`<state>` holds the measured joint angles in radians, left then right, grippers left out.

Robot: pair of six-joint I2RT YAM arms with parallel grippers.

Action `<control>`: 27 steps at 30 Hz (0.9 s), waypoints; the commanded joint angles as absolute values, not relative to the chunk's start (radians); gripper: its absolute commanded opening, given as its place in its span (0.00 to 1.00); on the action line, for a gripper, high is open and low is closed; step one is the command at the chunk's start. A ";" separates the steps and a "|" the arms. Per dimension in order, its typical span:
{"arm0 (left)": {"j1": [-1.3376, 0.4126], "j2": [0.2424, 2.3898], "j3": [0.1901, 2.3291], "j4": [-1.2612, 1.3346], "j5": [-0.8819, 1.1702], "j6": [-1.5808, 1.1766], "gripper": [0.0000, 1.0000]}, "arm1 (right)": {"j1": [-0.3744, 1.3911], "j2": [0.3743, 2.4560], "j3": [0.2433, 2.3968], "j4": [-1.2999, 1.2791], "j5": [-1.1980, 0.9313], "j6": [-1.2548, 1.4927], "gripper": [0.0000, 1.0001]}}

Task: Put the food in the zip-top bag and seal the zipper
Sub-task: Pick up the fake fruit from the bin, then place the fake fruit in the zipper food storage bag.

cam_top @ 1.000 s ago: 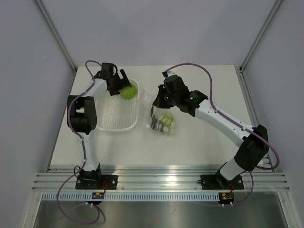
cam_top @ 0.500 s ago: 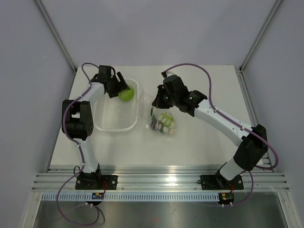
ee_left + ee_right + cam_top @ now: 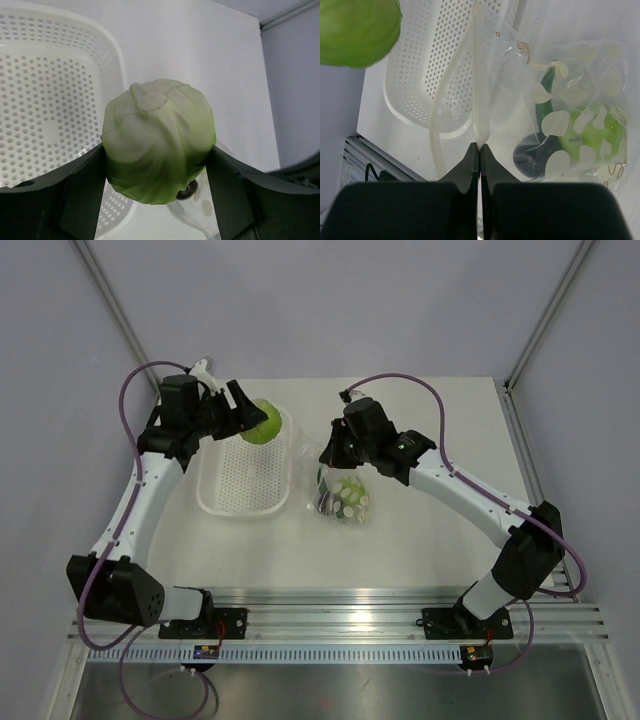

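Observation:
A round pale-green ball-shaped food [image 3: 259, 423] hangs above the far right corner of the white tray, with my left gripper [image 3: 250, 420] shut on it. In the left wrist view the ball [image 3: 157, 135] fills the gap between both fingers [image 3: 82, 190]. The zip-top bag [image 3: 342, 498] lies right of the tray, clear with cream dots. My right gripper [image 3: 480, 148] is shut on the bag's mouth edge, holding the zipper [image 3: 477, 75] strip up. Inside the bag [image 3: 570, 125] are a green chili [image 3: 545, 90], a dark piece [image 3: 530, 155] and a lime-green item [image 3: 592, 132].
The white perforated tray [image 3: 245, 502] sits on the table at centre left, its floor bare [image 3: 45, 105]. Metal frame posts rise at the back corners, and an aluminium rail [image 3: 340, 620] runs along the near edge.
My left gripper closed on the green ball in the tray and lifted it, while its arm swung out to the left. The right gripper and the bag stayed put.

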<state>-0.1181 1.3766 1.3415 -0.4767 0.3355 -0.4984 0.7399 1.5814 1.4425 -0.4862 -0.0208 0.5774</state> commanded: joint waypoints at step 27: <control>-0.414 1.318 1.187 -0.440 0.417 -0.545 0.99 | 0.747 1.479 1.396 -0.402 -0.069 0.623 0.00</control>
